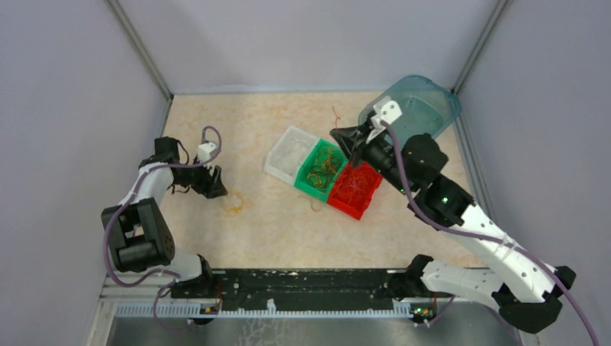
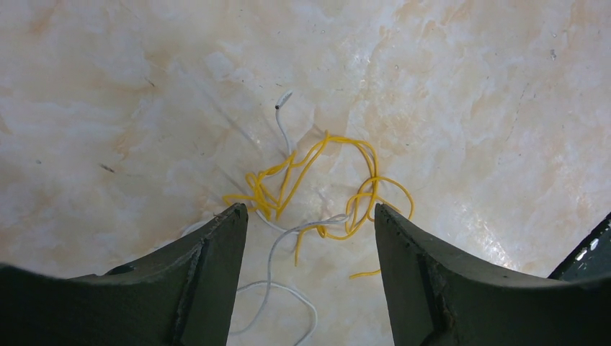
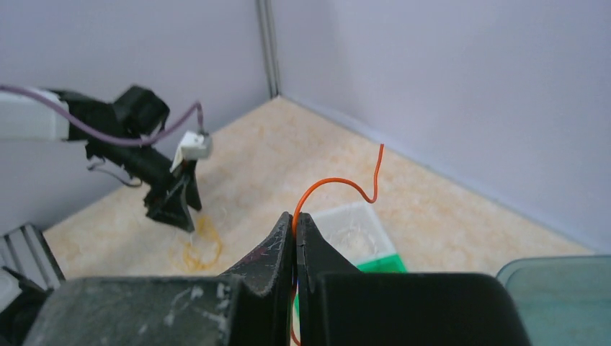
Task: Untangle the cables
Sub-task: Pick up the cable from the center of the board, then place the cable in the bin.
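Closest to the right wrist lens, the right gripper (image 3: 295, 220) is seen clenched, its 2 fingers (image 3: 266, 252) pressed flat together on an orange cable (image 3: 339, 182), which is pinched partway along its length and curls up free above the tips. From above, that gripper is found raised over a row of 3 bins, near where the green bin (image 1: 304, 167) meets the red bin (image 1: 369, 200), with the white bin (image 1: 278, 146) at the left end of the row and a teal tub (image 1: 450, 108) behind the arm. Loose strands are seen in the green and red bins; what the white bin holds cannot be made out. On the other side, the left gripper (image 2: 310, 216) is held low over the table (image 1: 288, 238) with its jaws standing apart, and nothing is grasped by it: the tangle (image 2: 317, 194) of yellow cables (image 2: 346, 139) with 1 white cable (image 2: 272, 252) threaded through lies between the fingers. The step in hand is judged to be twofold: 1 orange strand, already clear of the knot, is held aloft for sorting, while the knot on the table is lined up for a grasp. Next, a drop into a bin is probably called for, though which bin suits orange cannot be told; the left jaws would then need to be closed on a single strand rather than the whole clump, so that the white cable can be drawn out without the yellow ones being dragged along.
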Controlling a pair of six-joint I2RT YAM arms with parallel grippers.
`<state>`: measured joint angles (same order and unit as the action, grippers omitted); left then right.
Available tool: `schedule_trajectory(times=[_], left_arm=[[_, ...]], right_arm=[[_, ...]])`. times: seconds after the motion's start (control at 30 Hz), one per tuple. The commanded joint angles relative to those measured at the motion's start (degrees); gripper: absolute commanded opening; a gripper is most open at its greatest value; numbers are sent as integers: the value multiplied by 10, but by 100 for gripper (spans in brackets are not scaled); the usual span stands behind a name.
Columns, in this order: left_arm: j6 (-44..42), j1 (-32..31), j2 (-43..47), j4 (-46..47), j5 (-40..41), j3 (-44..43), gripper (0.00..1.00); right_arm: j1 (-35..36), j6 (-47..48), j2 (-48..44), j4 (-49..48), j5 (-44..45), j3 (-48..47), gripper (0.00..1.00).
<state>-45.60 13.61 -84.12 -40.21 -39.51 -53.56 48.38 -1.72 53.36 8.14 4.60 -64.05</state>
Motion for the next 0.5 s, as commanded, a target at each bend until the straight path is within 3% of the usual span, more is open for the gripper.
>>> schedule_trajectory(times=[0.0,0.47], left_arm=[[1,-1,-6,0,-24,-14,71],[11,-2,-6,-6,-39,-26,71]], right_arm=[[-7,36,-17,31,34,-80,0],[-17,102,-13,-30,138,-167,0]])
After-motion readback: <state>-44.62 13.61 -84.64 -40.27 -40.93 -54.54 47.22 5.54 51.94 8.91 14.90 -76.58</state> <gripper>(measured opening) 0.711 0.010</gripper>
